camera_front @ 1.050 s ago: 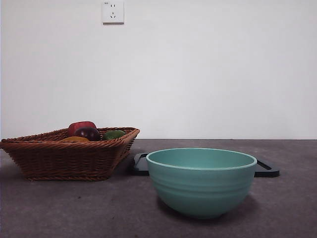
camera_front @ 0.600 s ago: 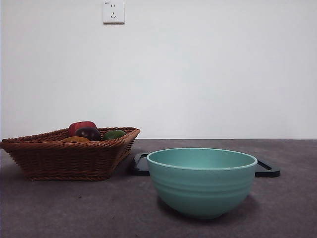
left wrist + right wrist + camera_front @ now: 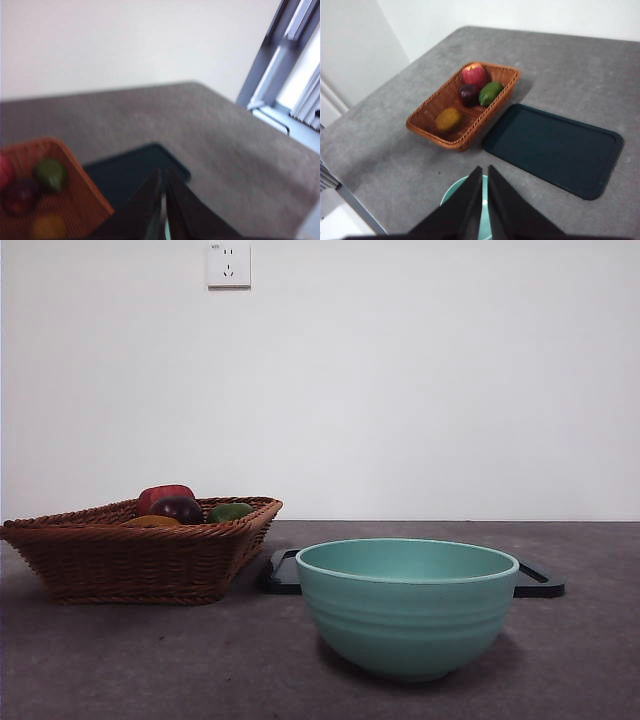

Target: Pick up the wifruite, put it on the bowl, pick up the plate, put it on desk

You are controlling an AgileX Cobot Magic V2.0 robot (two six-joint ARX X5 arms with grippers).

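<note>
You have not started the job yet. The wifruite, the dull orange fruit, sits in the wicker basket at the end away from the red apple. The dark purple fruit and a green fruit lie between them. From the front you see only a thin orange bit of it over the basket rim. The teal bowl stands on the desk and it looks empty as far as you can see. The dark tray, which seems to be the plate you must move, lies flat on the desk just beside the basket and behind the bowl.

Both arms are up high and moving. The left gripper has its jaws pressed together and holds nothing. The right gripper is the same, jaws together, short of the bowl.

So you still have to lift the fruit, put it in the bowl, and then move the tray.

Nothing on the table differs from one second ago.
</note>
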